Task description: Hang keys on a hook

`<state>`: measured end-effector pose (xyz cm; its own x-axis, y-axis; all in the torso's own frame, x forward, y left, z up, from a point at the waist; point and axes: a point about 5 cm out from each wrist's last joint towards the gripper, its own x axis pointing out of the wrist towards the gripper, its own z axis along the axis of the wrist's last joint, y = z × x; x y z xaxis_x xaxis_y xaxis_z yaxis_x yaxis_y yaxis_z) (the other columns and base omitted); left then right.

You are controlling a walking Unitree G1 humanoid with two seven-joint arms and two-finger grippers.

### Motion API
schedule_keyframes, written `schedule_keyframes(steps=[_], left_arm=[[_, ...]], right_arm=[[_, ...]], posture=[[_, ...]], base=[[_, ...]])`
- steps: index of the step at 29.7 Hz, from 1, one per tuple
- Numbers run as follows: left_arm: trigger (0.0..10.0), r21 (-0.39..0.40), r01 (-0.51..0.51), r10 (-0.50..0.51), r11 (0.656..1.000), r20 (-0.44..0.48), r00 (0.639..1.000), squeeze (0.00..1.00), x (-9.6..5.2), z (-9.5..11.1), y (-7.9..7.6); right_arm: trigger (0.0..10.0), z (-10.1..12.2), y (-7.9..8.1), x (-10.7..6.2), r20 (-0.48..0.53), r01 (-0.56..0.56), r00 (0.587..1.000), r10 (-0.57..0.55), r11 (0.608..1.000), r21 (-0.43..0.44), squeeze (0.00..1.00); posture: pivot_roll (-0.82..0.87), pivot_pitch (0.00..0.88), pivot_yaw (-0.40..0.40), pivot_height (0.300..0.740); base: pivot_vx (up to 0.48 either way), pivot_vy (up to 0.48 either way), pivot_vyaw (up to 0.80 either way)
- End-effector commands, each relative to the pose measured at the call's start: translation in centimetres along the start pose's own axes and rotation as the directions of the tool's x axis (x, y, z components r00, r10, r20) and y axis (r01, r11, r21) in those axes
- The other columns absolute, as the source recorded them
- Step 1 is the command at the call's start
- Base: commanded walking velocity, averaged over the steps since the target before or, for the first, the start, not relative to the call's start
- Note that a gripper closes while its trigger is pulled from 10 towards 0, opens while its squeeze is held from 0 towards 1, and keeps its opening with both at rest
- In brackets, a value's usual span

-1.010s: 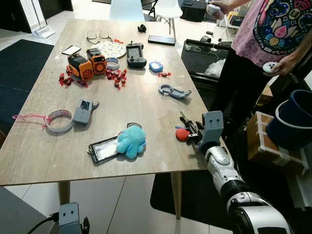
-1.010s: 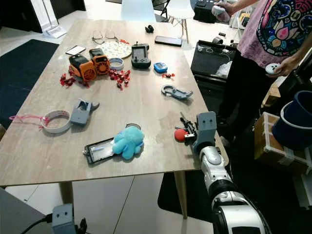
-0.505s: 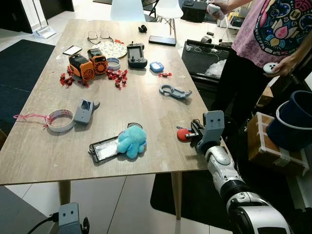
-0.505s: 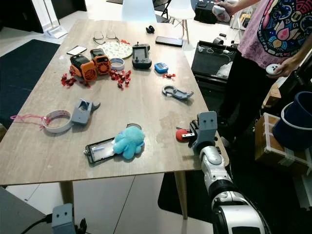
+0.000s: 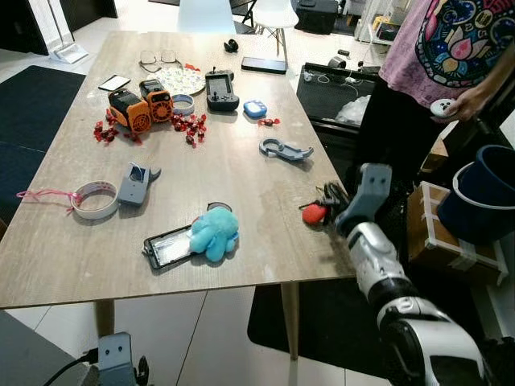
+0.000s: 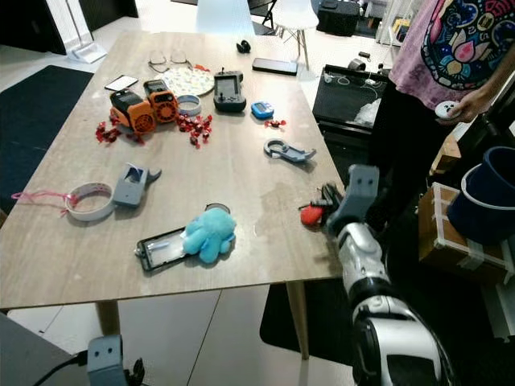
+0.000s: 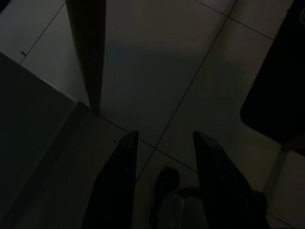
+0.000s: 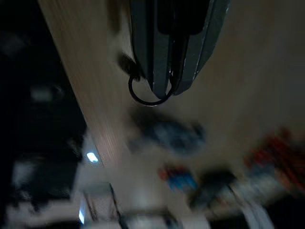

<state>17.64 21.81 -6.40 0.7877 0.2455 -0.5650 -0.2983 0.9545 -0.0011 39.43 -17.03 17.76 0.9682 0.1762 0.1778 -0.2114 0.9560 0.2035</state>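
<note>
A bunch of keys with a red ball fob (image 5: pixel 314 213) hangs just above the wooden table (image 5: pixel 241 181), near its right edge. My right gripper (image 5: pixel 332 199) is shut on the bunch. In the right wrist view, the fingers (image 8: pixel 164 52) are pressed together and a black key ring (image 8: pixel 147 97) dangles from their tips. A grey hook-shaped clip (image 5: pixel 285 149) lies on the table a little beyond the gripper. My left gripper (image 7: pixel 164 160) hangs low with its fingers apart over the tiled floor, beside a table leg (image 7: pixel 88 52).
A person (image 5: pixel 438 72) stands close by at the table's right side, holding a small white thing. A blue bucket (image 5: pixel 483 193) sits on a cardboard box (image 5: pixel 438 241) beside them. On the table lie a blue plush octopus (image 5: pixel 214 233), a tape roll (image 5: pixel 95 199) and orange gadgets (image 5: pixel 141 104).
My right gripper has lifted and swung right toward the table's edge, and the red-fobbed keys have come with it. The head camera shifted slightly.
</note>
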Motion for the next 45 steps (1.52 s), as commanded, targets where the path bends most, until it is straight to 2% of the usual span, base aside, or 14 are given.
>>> schedule_keyframes(steps=[1, 15, 22, 25, 29, 32, 34, 35, 37, 39, 41, 42, 43, 45], left_arm=[[10.0, 0.025, -0.001, 0.002, 1.000, -0.029, 1.000, 0.00, -0.2, -0.5, 0.5], [10.0, 0.017, -0.006, 0.006, 1.000, -0.030, 1.000, 0.00, -0.2, -0.6, 0.4], [10.0, 0.013, -0.010, 0.011, 1.000, -0.029, 1.000, 0.00, -0.2, -0.5, 0.5], [10.0, 0.013, -0.011, 0.011, 1.000, -0.028, 1.000, 0.00, -0.2, -0.5, 0.5], [10.0, 0.009, -0.015, 0.015, 1.000, -0.026, 1.000, 0.00, -0.2, -0.5, 0.5], [10.0, 0.009, -0.016, 0.017, 1.000, -0.026, 1.000, 0.00, -0.2, -0.5, 0.6], [10.0, 0.006, -0.020, 0.020, 1.000, -0.027, 0.999, 0.00, -0.3, -0.6, 0.7], [10.0, 0.006, -0.020, 0.020, 1.000, -0.027, 0.999, 0.00, -0.3, -0.6, 0.7], [10.0, 0.001, -0.027, 0.027, 1.000, -0.028, 0.999, 0.00, -0.3, -0.6, 0.8], [10.0, 0.001, -0.027, 0.027, 1.000, -0.028, 0.999, 0.00, -0.3, -0.6, 0.8], [10.0, -0.008, -0.041, 0.041, 0.999, -0.024, 0.999, 0.00, -0.3, -0.6, 1.0], [10.0, -0.008, -0.041, 0.041, 0.999, -0.024, 0.999, 0.00, -0.3, -0.6, 1.0], [10.0, -0.013, -0.048, 0.048, 0.999, -0.022, 0.999, 0.00, -0.4, -0.6, 1.1], [10.0, -0.019, -0.057, 0.057, 0.998, -0.020, 0.998, 0.00, -0.4, -0.7, 1.3]], right_arm=[[0.0, 2.8, -0.1, 0.8, 0.100, -0.017, 0.995, 0.014, 1.000, 0.023, 0.00], [0.0, 4.4, 1.1, 1.7, 0.127, -0.090, 0.988, 0.087, 0.996, 0.014, 0.00], [0.0, 4.8, 0.9, 1.7, 0.135, -0.072, 0.988, 0.071, 0.997, -0.001, 0.00], [0.0, 5.0, -0.4, 1.5, 0.136, 0.023, 0.990, -0.021, 1.000, -0.014, 0.00], [0.0, 5.6, -5.0, 0.0, 0.163, 0.294, 0.941, -0.295, 0.955, 0.031, 0.00], [0.0, 5.7, -5.9, -0.4, 0.168, 0.338, 0.925, -0.341, 0.940, 0.050, 0.00], [0.0, 5.6, -8.8, -2.1, 0.164, 0.444, 0.876, -0.454, 0.891, 0.094, 0.00], [0.0, 5.6, -8.8, -2.1, 0.164, 0.444, 0.876, -0.454, 0.891, 0.094, 0.00], [0.0, 5.2, -11.2, -4.0, 0.148, 0.528, 0.828, -0.540, 0.841, 0.116, 0.00], [0.0, 5.2, -11.2, -4.0, 0.148, 0.528, 0.828, -0.540, 0.841, 0.116, 0.00], [0.0, 4.1, -14.2, -6.8, 0.108, 0.632, 0.758, -0.643, 0.766, 0.119, 0.00], [0.0, 4.1, -14.2, -6.8, 0.108, 0.632, 0.758, -0.643, 0.766, 0.119, 0.00], [0.0, 3.2, -15.5, -8.5, 0.074, 0.679, 0.722, -0.688, 0.725, 0.114, 0.00], [0.0, 1.8, -16.7, -10.5, 0.024, 0.725, 0.684, -0.729, 0.684, 0.087, 0.00]], posture=[[0.08, 0.120, -0.067, 0.740], [0.09, 0.123, -0.069, 0.740], [0.09, 0.122, -0.070, 0.740], [0.09, 0.120, -0.072, 0.740], [0.09, 0.118, -0.074, 0.740], [0.09, 0.118, -0.074, 0.740], [0.09, 0.114, -0.080, 0.740], [0.09, 0.114, -0.080, 0.740], [0.10, 0.109, -0.089, 0.740], [0.10, 0.109, -0.089, 0.740], [0.11, 0.099, -0.101, 0.740], [0.11, 0.099, -0.101, 0.740], [0.11, 0.092, -0.105, 0.740], [0.11, 0.086, -0.108, 0.740]], base=[[0.000, 0.000, 0.00], [0.000, 0.000, 0.00], [0.000, 0.000, 0.00], [0.000, 0.000, 0.00], [0.000, 0.000, 0.00], [0.000, 0.000, 0.00], [0.000, 0.000, 0.00], [0.000, 0.000, 0.00], [0.000, 0.000, 0.00], [0.000, 0.000, 0.00], [0.000, 0.000, 0.00], [0.000, 0.000, 0.00], [0.000, 0.000, 0.00], [0.000, 0.000, 0.00]])
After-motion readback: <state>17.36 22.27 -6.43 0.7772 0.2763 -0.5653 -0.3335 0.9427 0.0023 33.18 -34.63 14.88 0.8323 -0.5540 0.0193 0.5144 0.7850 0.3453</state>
